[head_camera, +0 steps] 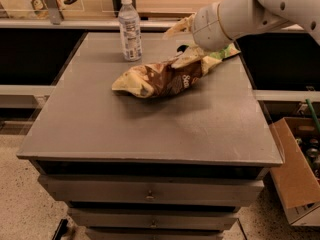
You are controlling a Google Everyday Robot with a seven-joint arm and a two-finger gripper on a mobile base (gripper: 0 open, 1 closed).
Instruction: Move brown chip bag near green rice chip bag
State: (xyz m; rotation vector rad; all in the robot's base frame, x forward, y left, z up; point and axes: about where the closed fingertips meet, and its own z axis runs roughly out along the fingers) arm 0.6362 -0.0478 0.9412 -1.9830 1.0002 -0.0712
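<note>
1. Brown bag (165,78) lies on the desk (150,129), right of and nearer than the bottle (130,29).
2. Its long axis runs from near-left up to far-right, away from the bottle.
3. Hand (184,40) sits right of the bottle, over the bag's far-right end; it is open, not gripping.
4. Green bag (227,51) lies further right of the bottle, just beside that same end.
5. Judgement: placement appears nearly met.

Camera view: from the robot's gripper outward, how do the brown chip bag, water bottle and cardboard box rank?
The gripper is over the table's far right.
1. Brown chip bag, right at it.
2. Water bottle, back left.
3. Cardboard box, on the floor, right.
</note>
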